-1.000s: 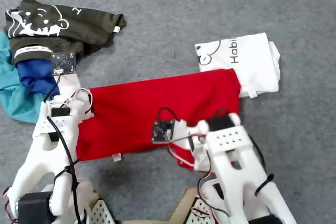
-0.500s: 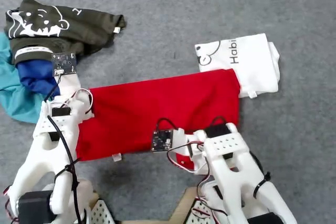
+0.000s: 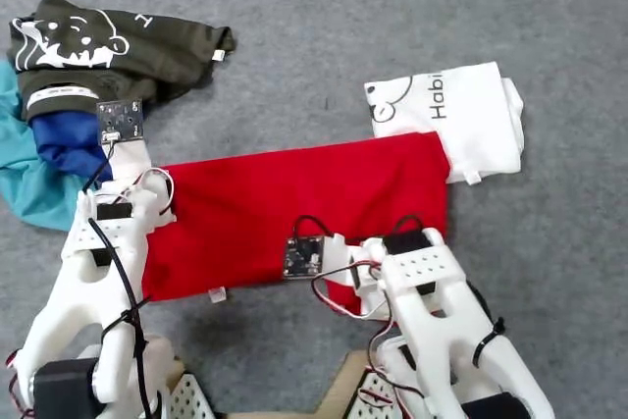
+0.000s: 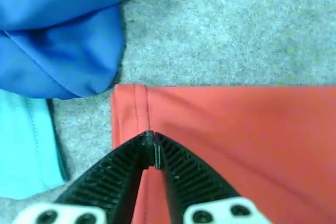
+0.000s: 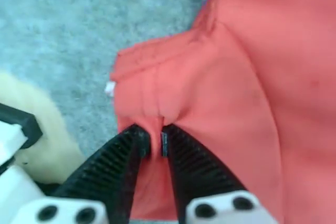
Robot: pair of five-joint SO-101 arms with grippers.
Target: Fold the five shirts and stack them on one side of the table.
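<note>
Grey table point(image 3: 294, 56): the red shirt point(image 3: 294, 203) is clamped at its near edge by the right gripper point(image 5: 155, 142); the left gripper is shut and empty over its left hem.

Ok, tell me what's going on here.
The left gripper is shut and empty over the hem of the spread red shirt, by the blue shirt; the right gripper pinches a bunched bit at its near edge. A folded white shirt touches its far corner; the green shirt and teal shirt are piled by the blue.
</note>
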